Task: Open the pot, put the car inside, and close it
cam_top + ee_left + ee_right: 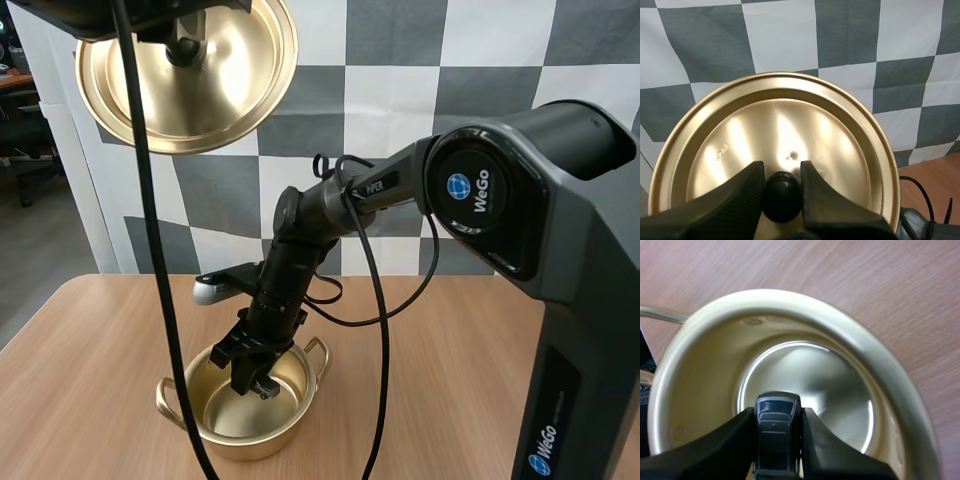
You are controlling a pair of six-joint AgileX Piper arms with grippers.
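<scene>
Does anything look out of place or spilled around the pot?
Nothing stands out. The pot sits upright and open on the table, the left gripper holds the lid in the air by its knob, and the right gripper holds the car over the pot's opening. No spill or damage shows.

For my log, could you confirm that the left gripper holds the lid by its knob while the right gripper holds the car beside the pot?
Not beside: the right wrist view shows the right gripper holding the car directly over the open pot. The left gripper does hold the lid by its knob.
</scene>
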